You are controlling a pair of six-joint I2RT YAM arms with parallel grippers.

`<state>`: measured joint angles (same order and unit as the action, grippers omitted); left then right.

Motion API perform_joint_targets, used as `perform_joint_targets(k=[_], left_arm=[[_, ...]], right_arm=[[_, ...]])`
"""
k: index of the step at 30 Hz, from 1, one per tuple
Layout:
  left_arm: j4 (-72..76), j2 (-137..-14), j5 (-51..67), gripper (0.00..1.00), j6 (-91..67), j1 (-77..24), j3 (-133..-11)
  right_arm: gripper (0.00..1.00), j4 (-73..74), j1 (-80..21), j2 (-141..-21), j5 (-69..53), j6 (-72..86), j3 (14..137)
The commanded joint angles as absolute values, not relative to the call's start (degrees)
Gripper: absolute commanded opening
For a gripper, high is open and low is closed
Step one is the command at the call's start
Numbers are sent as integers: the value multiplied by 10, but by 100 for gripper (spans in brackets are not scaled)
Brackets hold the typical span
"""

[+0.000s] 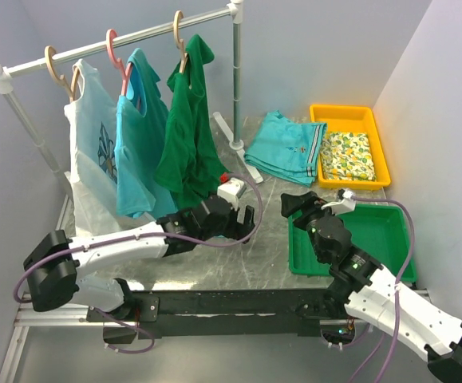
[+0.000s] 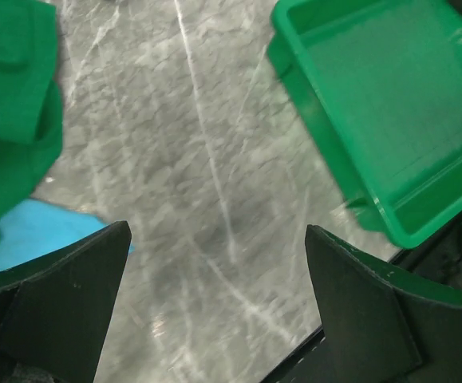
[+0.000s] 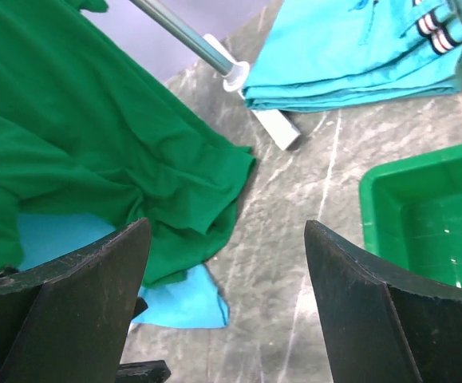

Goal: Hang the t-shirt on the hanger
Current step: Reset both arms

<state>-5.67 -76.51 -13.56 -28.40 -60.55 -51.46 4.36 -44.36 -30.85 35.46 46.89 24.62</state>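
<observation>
Already the dark green t-shirt point(image 1: 184, 136) hangs on the beige hanger point(image 1: 179, 36), whose hook is over the rail point(image 1: 135, 33) at about 12 o'clock in the top view. The shirt's neck sits on the hanger's shoulders and its body drops in loose folds toward the table point(image 1: 266, 239). Whether the hem touches the table I cannot tell.

At 9 o'clock from the t-shirt, on the same rail, a turquoise shirt point(image 1: 139, 144) hangs from a pink hanger point(image 1: 115, 44). Farther the same way, a white printed shirt point(image 1: 91, 155) hangs from a second beige hanger point(image 1: 53, 68).

The left hand point(image 1: 245, 222) sits low over the table, just at 5 o'clock from the green hem. Its fingers point(image 2: 63, 311) are spread wide with only bare marble between them — it grips nothing. The right hand point(image 1: 298, 203) is at 3 o'clock from the left one and apart from it, above the far-left corner of the green tray point(image 1: 374, 219). Its fingers point(image 3: 382, 311) are likewise spread and hold nothing. In its wrist view the t-shirt's hem lies at 10 o'clock.

A folded turquoise garment point(image 1: 286, 148) lies on the table at 1 o'clock from the right hand. Just beside it, at 3 o'clock, a yellow tray point(image 1: 374, 171) holds a patterned cloth point(image 1: 346, 155).
</observation>
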Motion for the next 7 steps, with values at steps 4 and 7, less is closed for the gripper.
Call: perform_joint_targets(k=[4,7], left_arm=[[51,-765,-184,96,-320,-613,-497],[62,-766,-170,96,-309,-613,-496]], right_arm=[[86,61,-441,-300,395,454,278],[86,49,-441,-296,391,442,277]])
